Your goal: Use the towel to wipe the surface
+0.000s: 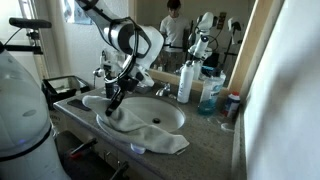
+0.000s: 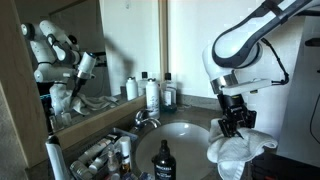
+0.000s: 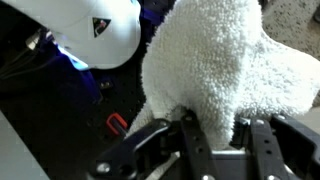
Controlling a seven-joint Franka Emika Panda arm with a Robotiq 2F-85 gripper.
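Where the wrist view looks along the gripper (image 3: 222,138), its dark fingers (image 3: 190,142) are pressed onto a fold of the towel (image 3: 215,70), which swells white and fluffy between them. In an exterior view the gripper (image 2: 235,124) sits on top of the bunched towel (image 2: 240,152) at the rim of the oval basin (image 2: 180,135). How much of the cloth rests on the surface (image 1: 208,138) rather than the basin is hard to tell. Behind the basin stands the faucet (image 2: 147,119), with a white pump bottle (image 1: 185,80) farther along and the mirror (image 2: 70,60) above.
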